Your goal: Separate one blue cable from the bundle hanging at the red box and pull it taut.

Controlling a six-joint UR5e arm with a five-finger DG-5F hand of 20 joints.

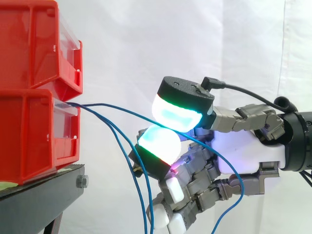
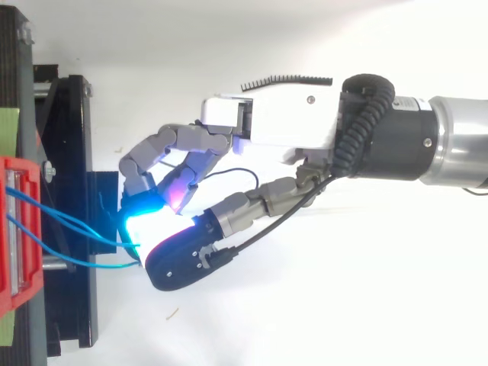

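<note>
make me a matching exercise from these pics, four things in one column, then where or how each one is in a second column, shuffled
Column one
1. blue cable
2. red bins
3. black stand
4. hand

Column two
A. under the bins, carrying them
B. fingers curled, reaching in from the side view's right
C. pinched between two glowing pads
D. stacked one on the other, at the side view's left

Pairs: 1-C, 2-D, 3-A, 4-B

light: bright, even | white curtain (image 1: 146, 39): washed out, faint fold shadows | top view: white ground (image 2: 343, 297) overexposed | robot hand (image 1: 243, 151) pads (image 1: 178, 116): glowing cyan-white
</note>
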